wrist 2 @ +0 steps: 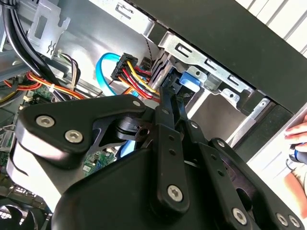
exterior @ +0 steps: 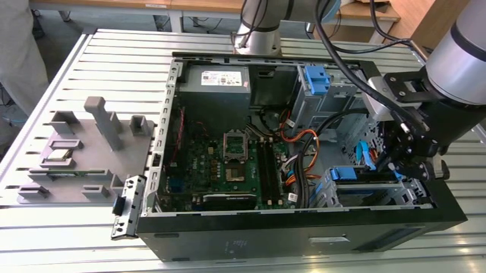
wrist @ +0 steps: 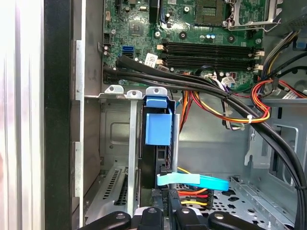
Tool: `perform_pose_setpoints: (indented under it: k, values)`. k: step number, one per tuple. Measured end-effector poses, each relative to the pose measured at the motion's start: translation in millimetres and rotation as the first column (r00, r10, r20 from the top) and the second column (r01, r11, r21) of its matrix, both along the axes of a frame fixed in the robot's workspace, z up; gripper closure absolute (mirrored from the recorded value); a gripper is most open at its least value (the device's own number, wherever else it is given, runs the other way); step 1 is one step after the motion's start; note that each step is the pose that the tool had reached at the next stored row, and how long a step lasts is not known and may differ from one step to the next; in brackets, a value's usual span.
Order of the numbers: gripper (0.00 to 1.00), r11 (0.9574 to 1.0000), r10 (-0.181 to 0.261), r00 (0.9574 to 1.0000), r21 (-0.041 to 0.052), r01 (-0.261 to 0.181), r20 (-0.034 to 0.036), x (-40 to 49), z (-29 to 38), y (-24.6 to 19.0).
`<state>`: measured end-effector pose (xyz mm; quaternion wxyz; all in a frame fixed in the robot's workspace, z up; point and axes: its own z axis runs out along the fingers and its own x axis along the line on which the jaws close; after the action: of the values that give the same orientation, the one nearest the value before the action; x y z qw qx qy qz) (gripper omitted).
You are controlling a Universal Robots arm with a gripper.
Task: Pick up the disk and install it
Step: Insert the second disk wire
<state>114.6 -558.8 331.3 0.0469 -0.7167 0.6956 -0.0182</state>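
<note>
bench: slatted light-metal table (exterior: 114, 51) | on it: open black computer case (exterior: 304, 233), grey fixture block (exterior: 83, 148) just beside the case toward the exterior view's left | beyond the table: wooden desks (exterior: 152, 5), grey floor (exterior: 99, 23) | light: even, bright

No text, number or sign can be read. The power-supply box (exterior: 218, 78), across the case from the gripper (exterior: 414, 165), bears a white sticker with print too small to make out. The case's black panel (exterior: 304, 239), just beside the gripper, carries faint, illegible marks.
</note>
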Motion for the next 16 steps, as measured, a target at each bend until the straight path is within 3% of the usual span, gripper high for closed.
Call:
perform_pose_setpoints:
  k: [16]
  values:
    - [0.83,1.0000,0.000,1.0000,-0.0004,0.000,-0.0001,0.0,-6.3,-0.4]
